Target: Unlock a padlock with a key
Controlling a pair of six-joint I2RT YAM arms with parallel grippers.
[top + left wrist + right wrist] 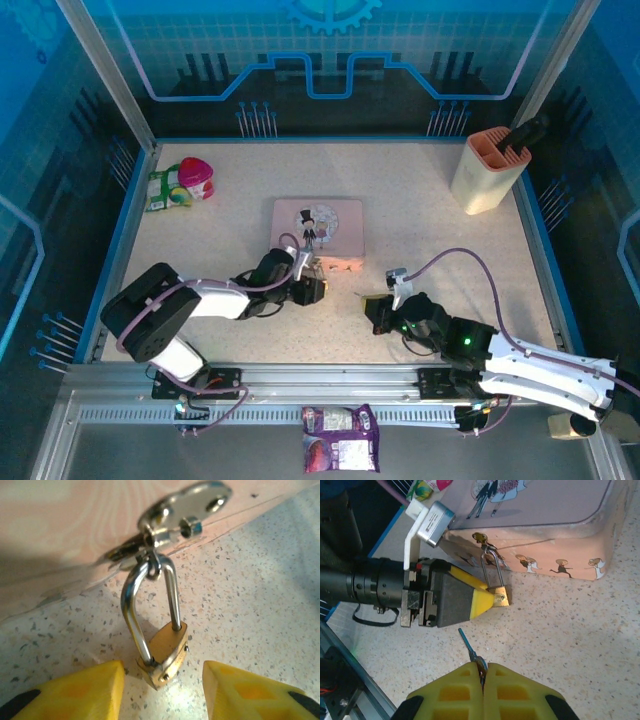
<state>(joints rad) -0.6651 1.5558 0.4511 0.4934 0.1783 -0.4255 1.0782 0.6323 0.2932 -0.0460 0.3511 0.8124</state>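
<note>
padlock: a tiny brass body [165,652] [500,596] resting on the counter [260,580]. Its thin silver shackle runs up to the clasp on the near wall of the pink tin [545,530], at the tin's 6 o'clock edge in the top view.
key: a slim blade [466,643] standing out of the right pincer's tips, pointing to about 11 o'clock in the right wrist view, apart from the padlock.
left pincer: released [162,677] [487,600]. One yellow fingertip [100,687] sits on each side of the brass body, and the left wrist view shows a gap on both sides.
right pincer: clenched on the key [484,672] [385,312], at 4 o'clock from the padlock.
left arm: low over the counter, elbow folded at the near left, forearm running to 2 o'clock.
right arm: stretched low from the near right corner toward 10 o'clock.
labels: a cartoon couple on the tin's lid [335,225], and small figures along its wall. The print on the purple packet [340,450] is too small to read.
room: bare speckled counter at 3 o'clock of the tin, as far as the beige holder [488,172].
</note>
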